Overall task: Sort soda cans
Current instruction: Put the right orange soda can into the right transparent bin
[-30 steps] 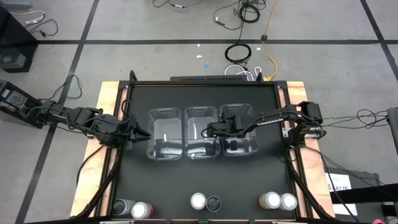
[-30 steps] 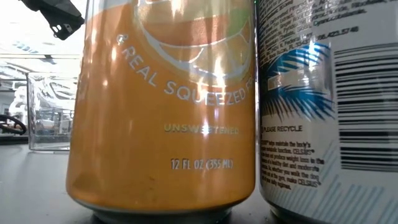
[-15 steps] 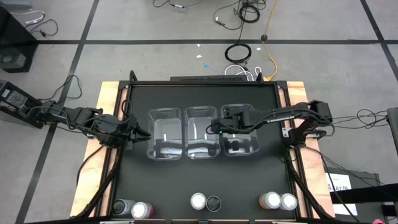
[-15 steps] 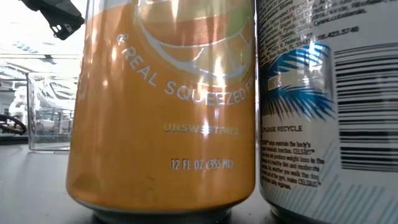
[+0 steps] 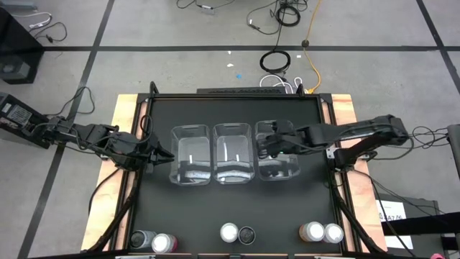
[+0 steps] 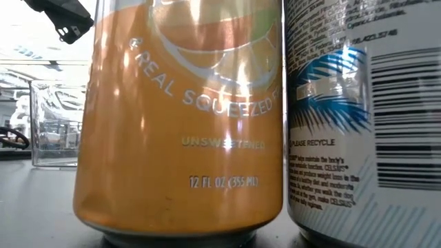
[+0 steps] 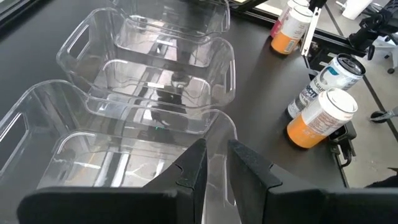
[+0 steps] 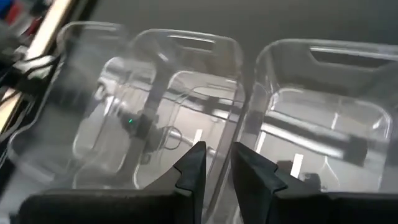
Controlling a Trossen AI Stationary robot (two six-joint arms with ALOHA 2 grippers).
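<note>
Six soda cans (image 5: 237,233) stand in pairs along the bench (image 5: 237,208) near edge. Right claw (image 5: 261,145) over right bin (image 5: 279,170), nearly clenched, empty. Left claw (image 5: 171,155) at left bin (image 5: 191,173), likewise.

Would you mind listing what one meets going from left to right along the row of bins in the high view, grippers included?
Left gripper → left bin → middle bin → right bin with the right gripper over it.
</note>
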